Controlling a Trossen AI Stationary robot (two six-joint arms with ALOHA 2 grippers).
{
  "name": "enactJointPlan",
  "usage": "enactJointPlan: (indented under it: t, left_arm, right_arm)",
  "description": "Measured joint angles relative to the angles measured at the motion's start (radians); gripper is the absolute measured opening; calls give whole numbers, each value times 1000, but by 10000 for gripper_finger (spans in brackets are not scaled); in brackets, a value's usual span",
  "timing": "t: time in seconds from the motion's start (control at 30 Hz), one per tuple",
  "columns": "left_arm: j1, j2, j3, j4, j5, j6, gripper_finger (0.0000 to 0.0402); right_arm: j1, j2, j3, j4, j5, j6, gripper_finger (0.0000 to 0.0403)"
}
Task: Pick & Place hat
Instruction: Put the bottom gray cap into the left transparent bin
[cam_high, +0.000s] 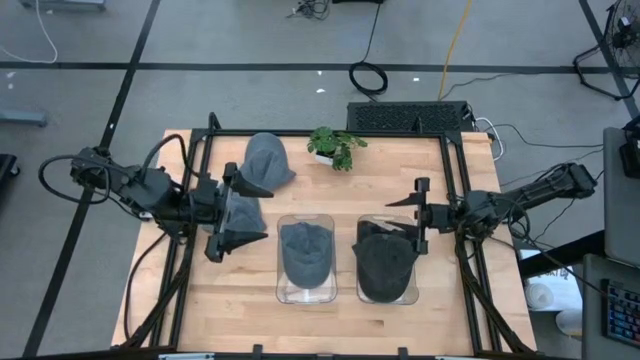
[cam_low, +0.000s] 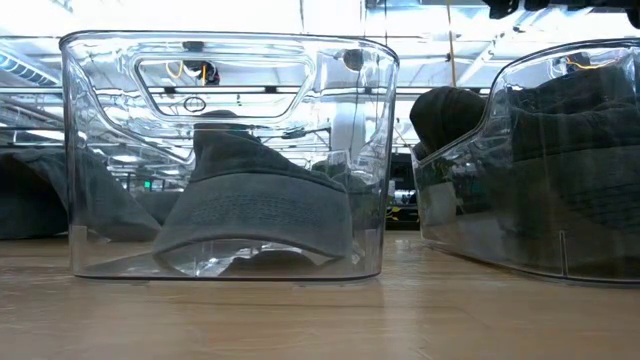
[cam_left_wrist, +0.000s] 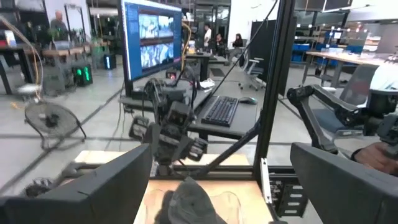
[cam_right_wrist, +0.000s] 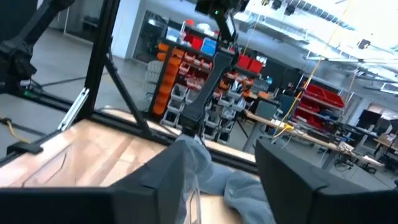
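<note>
Two clear bins stand side by side near the table's front. The left bin (cam_high: 305, 292) holds a grey hat (cam_high: 304, 250) (cam_low: 250, 210); the right bin (cam_high: 360, 285) holds a darker hat (cam_high: 385, 262) (cam_low: 560, 150) whose crown bulges over the rim. Two more grey hats lie on the table: one (cam_high: 268, 158) at the far left, one (cam_high: 250, 213) under my left gripper. My left gripper (cam_high: 238, 215) hovers open above that hat. My right gripper (cam_high: 412, 222) stands open just right of the dark hat's bin, with nothing between its fingers.
A small potted plant (cam_high: 335, 147) stands at the table's far edge. A black frame (cam_high: 455, 180) runs along the table's sides and back. Bare wood shows in front of the bins (cam_low: 320, 315) and at the near left (cam_high: 200, 300).
</note>
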Motion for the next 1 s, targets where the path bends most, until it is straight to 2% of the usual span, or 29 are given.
enactJointPlan:
  t: [0.2, 0.33, 0.43, 0.57, 0.7, 0.8, 1.0]
  left_arm:
    - [15, 29, 1, -25, 0, 36, 392]
    - [10, 79, 0, -89, 4, 87, 392]
    - [-1, 129, 1, -203, -23, 59, 392]
    - [-34, 209, -1, -419, -130, -140, 392]
    - [-75, 283, 0, -619, -122, -397, 392]
    - [-92, 335, 0, -764, -58, -537, 392]
    - [-103, 399, 0, -1165, 164, -864, 392]
  right_arm:
    - [0, 3, 0, -42, -3, 1, 225]
    - [0, 3, 0, -41, -4, 26, 233]
    - [0, 3, 0, -39, -4, 34, 232]
    - [0, 3, 0, -39, -4, 34, 226]
    - [0, 3, 0, -40, -4, 34, 225]
    - [0, 3, 0, -40, -4, 33, 228]
    - [0, 3, 0, -29, -5, 24, 225]
